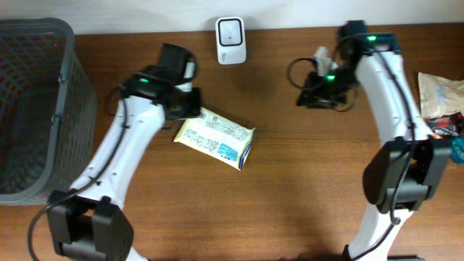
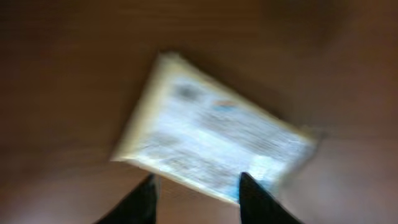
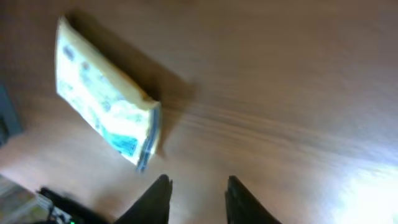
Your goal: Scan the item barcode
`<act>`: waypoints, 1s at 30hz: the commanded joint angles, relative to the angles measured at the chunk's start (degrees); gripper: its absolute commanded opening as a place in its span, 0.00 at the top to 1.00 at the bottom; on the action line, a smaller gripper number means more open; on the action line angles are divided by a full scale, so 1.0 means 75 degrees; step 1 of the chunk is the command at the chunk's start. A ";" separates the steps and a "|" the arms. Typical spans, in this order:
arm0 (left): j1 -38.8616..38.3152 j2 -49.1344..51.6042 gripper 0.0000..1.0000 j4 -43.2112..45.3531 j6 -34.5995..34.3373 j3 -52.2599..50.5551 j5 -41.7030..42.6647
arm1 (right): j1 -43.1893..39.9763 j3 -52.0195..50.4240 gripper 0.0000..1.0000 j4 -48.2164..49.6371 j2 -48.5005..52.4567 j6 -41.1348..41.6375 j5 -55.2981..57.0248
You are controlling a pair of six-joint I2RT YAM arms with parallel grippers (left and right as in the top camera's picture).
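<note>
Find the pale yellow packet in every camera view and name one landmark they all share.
Overhead: the packet lies flat, left of centre in the picture.
Left wrist: the packet fills the middle of the picture, blurred.
Right wrist: the packet sits in the upper left, lying at an angle.
Shared landmark: the brown wooden table, which lies under the packet in all three views.

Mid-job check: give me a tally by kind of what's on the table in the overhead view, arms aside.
Baskets: 1, mesh basket
Scanners: 1, white scanner
Packets: 2, yellow packet and beige pouch
Total: 4, leaving out half-hidden clutter at the right edge
</note>
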 commanded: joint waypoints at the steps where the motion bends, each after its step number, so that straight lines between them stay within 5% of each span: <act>1: 0.0595 0.0093 0.69 -0.0262 0.0026 0.0175 -0.1081 | 0.0982 -0.0487 0.80 0.1014 0.0015 0.1037 -0.0160; 3: 0.0848 0.0093 0.76 -0.0358 -0.0274 0.0175 -0.1358 | 0.1437 -0.0868 0.92 0.1699 0.0044 0.1757 -0.0160; 5: 0.1099 0.0093 0.83 -0.0391 -0.0565 0.0160 -0.1524 | 0.2037 -0.1504 0.94 0.2702 0.0122 0.2471 -0.0157; 16: 0.1230 0.0099 0.72 -0.0484 -0.0565 0.0160 -0.1527 | 0.3273 -0.3080 0.96 0.4975 0.0618 0.4290 0.0455; 22: 0.1227 0.0099 0.72 -0.0501 -0.0565 0.0160 -0.1521 | 0.3042 -0.3267 0.96 0.4546 0.0877 0.4246 0.1451; 30: 0.1154 0.0175 0.94 -0.0408 -0.0562 -0.0067 0.0085 | 0.2017 -0.2218 0.96 0.3284 0.0848 0.2200 0.1763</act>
